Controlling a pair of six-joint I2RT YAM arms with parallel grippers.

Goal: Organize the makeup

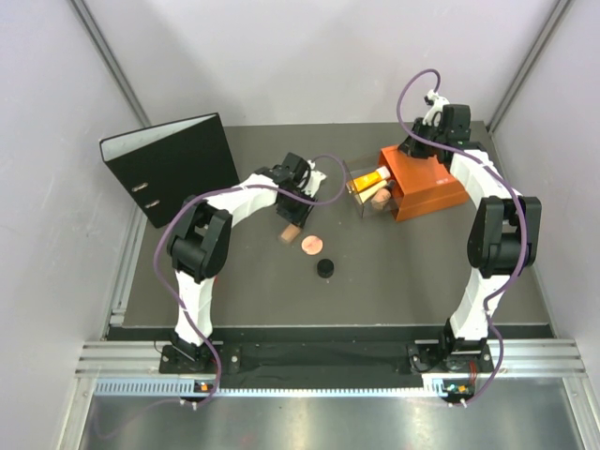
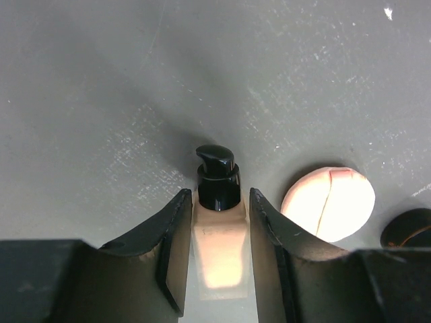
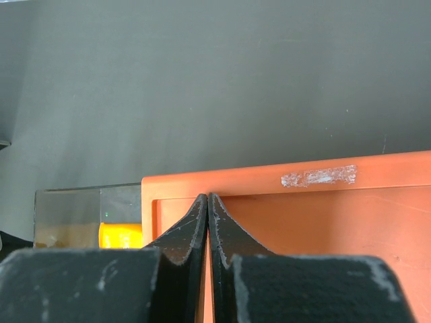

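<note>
Your left end effector is clamped on the pump bottle; next, lift it toward the clear drawer. Your right end effector is pressed together.

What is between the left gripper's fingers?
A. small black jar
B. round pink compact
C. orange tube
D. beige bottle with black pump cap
D: the left wrist view shows the left gripper clamped on the beige bottle, with the pink compact lying apart beside it.

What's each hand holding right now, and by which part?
Left hand grips the cream pump bottle across its body, just below the black cap. Right hand, shut, holds nothing.
</note>
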